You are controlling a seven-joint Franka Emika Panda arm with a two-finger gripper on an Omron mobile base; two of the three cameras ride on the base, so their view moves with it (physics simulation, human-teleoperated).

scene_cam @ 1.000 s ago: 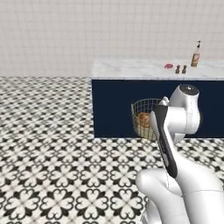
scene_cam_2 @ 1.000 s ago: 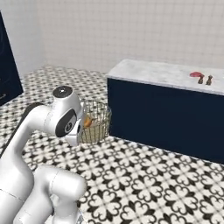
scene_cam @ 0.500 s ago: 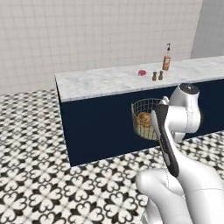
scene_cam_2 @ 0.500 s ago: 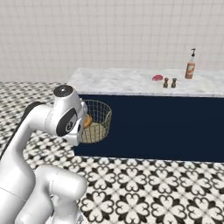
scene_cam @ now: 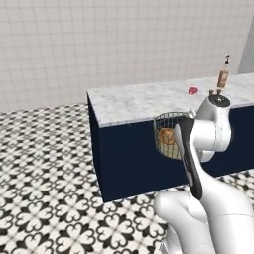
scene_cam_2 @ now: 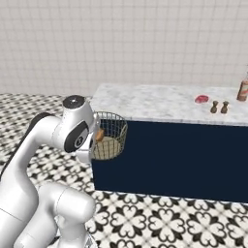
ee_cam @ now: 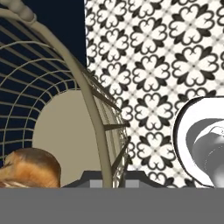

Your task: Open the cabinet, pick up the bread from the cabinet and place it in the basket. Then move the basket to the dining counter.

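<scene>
Here: basket [scene_cam: 169, 136] held in the air before the dining counter [scene_cam: 144, 102], rim reaching above its marble edge.
Gripper [ee_cam: 107, 181] pinched tight on the basket's rim wire; bread [scene_cam: 166, 135] lies on the basket floor. Basket hangs upright, mouth up, taper down, just off the navy counter face. Near corner of the slab is bare; a red dish [scene_cam_2: 201, 99], two shakers [scene_cam_2: 219, 107] and a bottle [scene_cam: 223, 77] sit farther along. Open patterned floor [scene_cam: 44, 173] beside.

Base driven nearer, dining counter [scene_cam: 134, 101] larger, its left end now left of centre
</scene>
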